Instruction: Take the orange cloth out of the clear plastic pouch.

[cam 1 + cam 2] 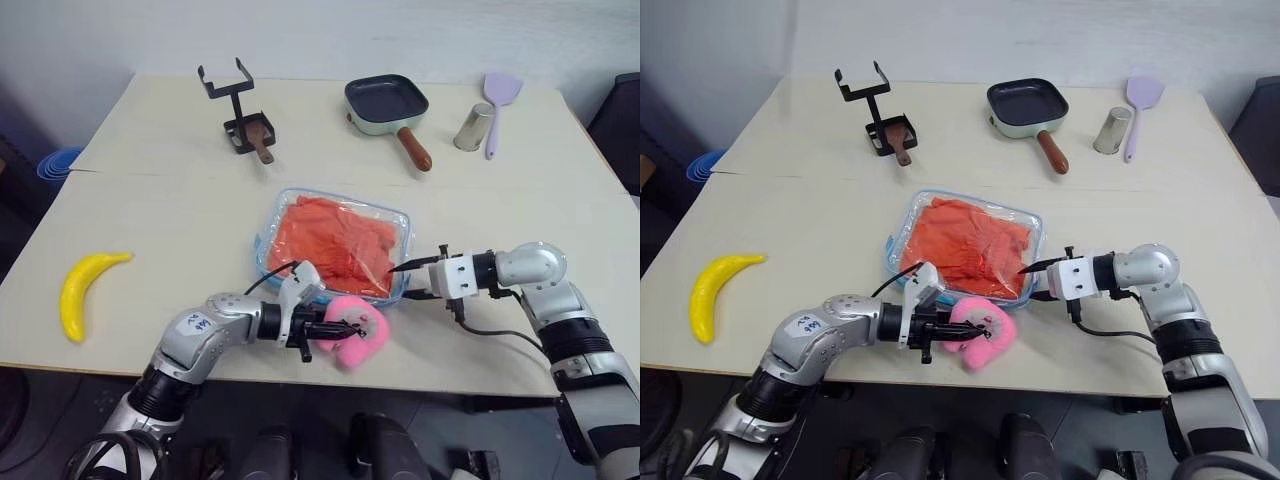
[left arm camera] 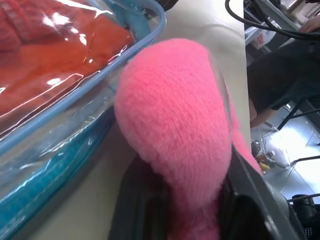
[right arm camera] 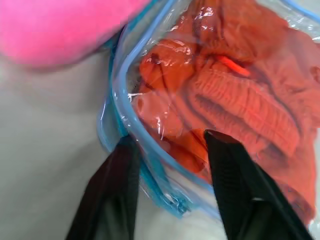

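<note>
The orange cloth (image 1: 335,240) lies folded and wrinkled inside the clear plastic pouch (image 1: 402,222), which lies flat at the table's middle and has light blue trim. A fluffy pink toy (image 1: 362,340) rests against the pouch's near edge. My left gripper (image 1: 338,330) is shut on this toy; in the left wrist view the pink toy (image 2: 175,125) bulges out between both fingers. My right gripper (image 1: 408,282) stands open at the pouch's near right corner. In the right wrist view its fingers (image 3: 122,170) straddle the blue-trimmed rim (image 3: 117,95), with the cloth (image 3: 235,100) behind the plastic.
A yellow banana (image 1: 85,290) lies at the near left. Along the far side stand a black wire stand (image 1: 238,105), a small frying pan (image 1: 388,103), a metal cup (image 1: 473,127) and a purple spatula (image 1: 498,100). The table's front edge (image 1: 450,388) runs just behind my left gripper.
</note>
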